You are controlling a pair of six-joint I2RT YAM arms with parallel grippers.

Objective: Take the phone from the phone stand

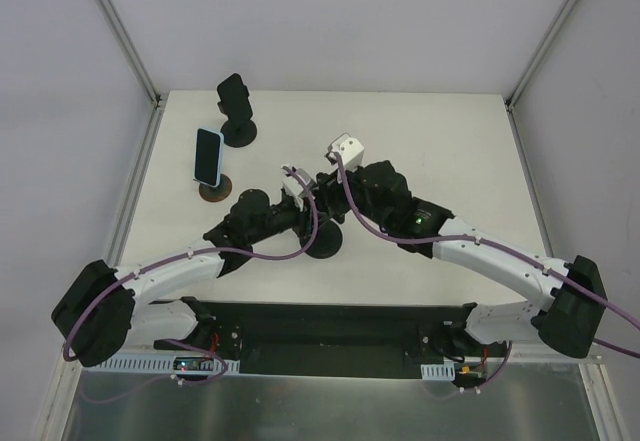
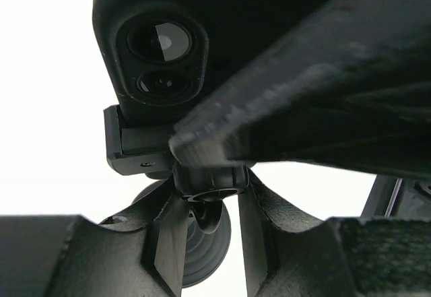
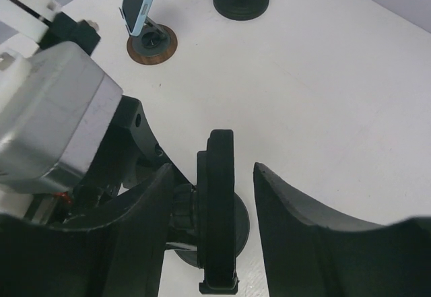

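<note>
Phone (image 3: 217, 243) sat upright, edge-on, in the phone stand (image 2: 135, 150) mid-table (image 1: 450, 151), where both arms could reach it. Left gripper (image 2: 210, 226) was pinched narrow on the stand's neck, presumably to pin it down for the pull. Right gripper (image 3: 214, 170) straddled the phone, jaws apart, with a gap showing on one side and no grip yet.

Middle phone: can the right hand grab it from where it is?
Probably yes. The phone stands edge-on between the open fingers of the right hand, with nothing in between. The left hand grips its stand below.
</note>
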